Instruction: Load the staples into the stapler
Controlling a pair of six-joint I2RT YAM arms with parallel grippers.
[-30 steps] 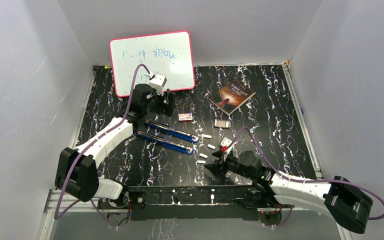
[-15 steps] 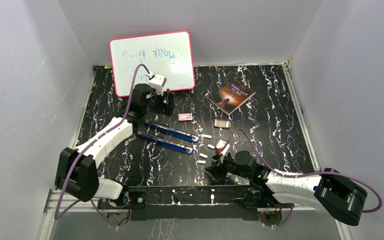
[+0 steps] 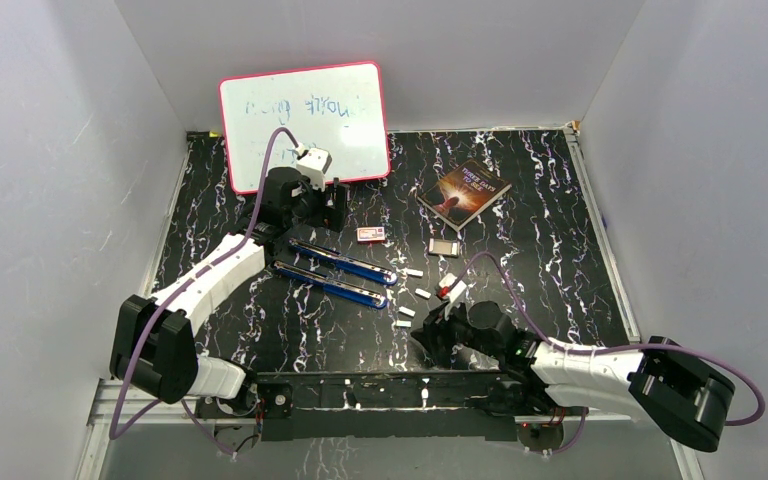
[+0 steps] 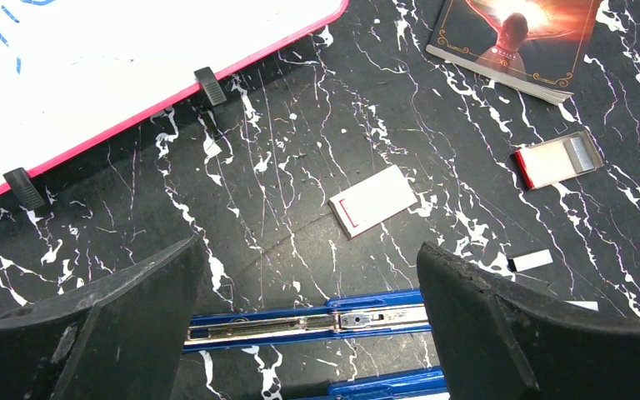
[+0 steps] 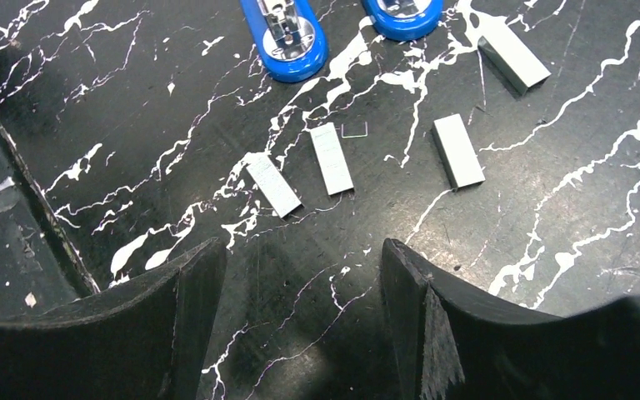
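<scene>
Overhead, two blue staplers (image 3: 332,271), each splayed open flat, lie on the black marbled table (image 3: 540,280), with four short silvery strips of staples (image 5: 332,158) scattered at their 4 o'clock (one whiteboard (image 3: 305,125), one book (image 3: 464,190) and two small boxes (image 3: 371,234) sit toward 12). Right gripper (image 5: 300,250), spread wide and empty, hangs at the strips' 6 o'clock, touching none. Left gripper (image 4: 308,250), even wider and empty, hovers over the staplers' 10 o'clock end.
</scene>
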